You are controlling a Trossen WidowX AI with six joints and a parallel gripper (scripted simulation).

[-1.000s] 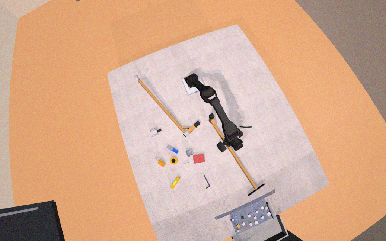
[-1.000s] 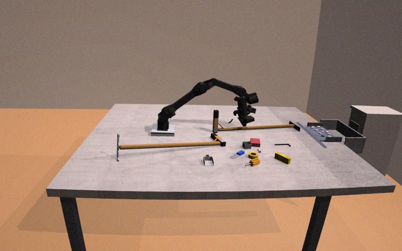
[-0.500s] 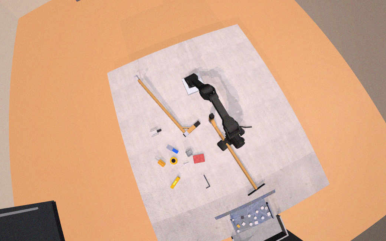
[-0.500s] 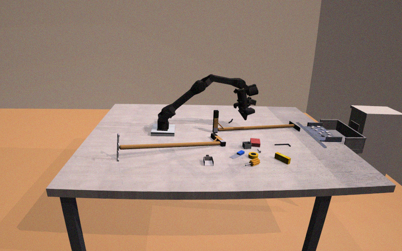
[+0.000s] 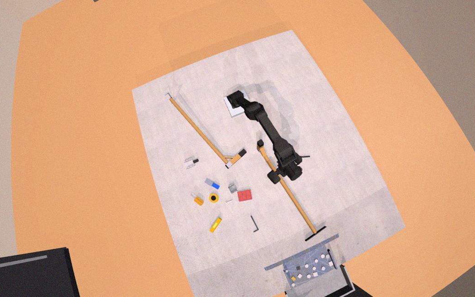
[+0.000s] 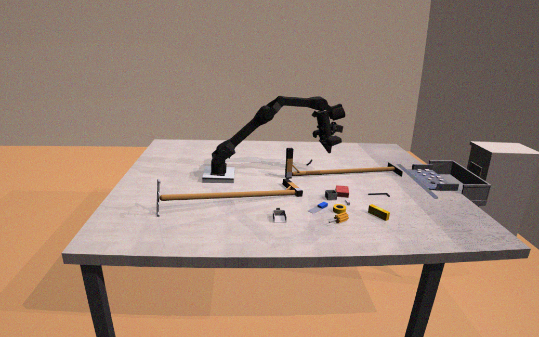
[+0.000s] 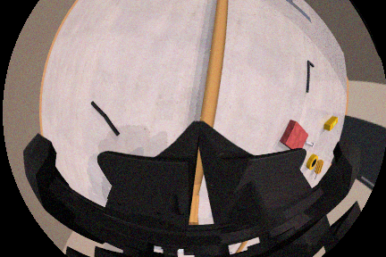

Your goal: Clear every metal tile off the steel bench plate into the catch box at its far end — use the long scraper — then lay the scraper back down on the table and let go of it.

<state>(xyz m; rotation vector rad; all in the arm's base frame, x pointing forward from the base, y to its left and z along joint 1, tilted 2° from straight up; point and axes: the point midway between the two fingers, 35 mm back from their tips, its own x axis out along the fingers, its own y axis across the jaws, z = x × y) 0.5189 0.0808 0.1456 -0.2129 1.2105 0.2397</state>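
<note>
Hovering over the wooden handle, right of centre in the overhead frame, the gripper (image 5: 274, 177) (image 6: 329, 145) (image 7: 198, 126) has its fingers drawn together with nothing between them! The long scraper (image 5: 297, 202) (image 6: 346, 170) (image 7: 216, 57) stretches toward the lower right there, its black blade (image 5: 320, 230) (image 6: 395, 169) just short of the steel bench plate (image 5: 275, 264) (image 6: 424, 185). And look at the lower right of that same frame: metal tiles (image 5: 306, 266) (image 6: 426, 169) are scattered across the plate, with the catch box (image 5: 348, 279) (image 6: 474, 194) at its far end.
</note>
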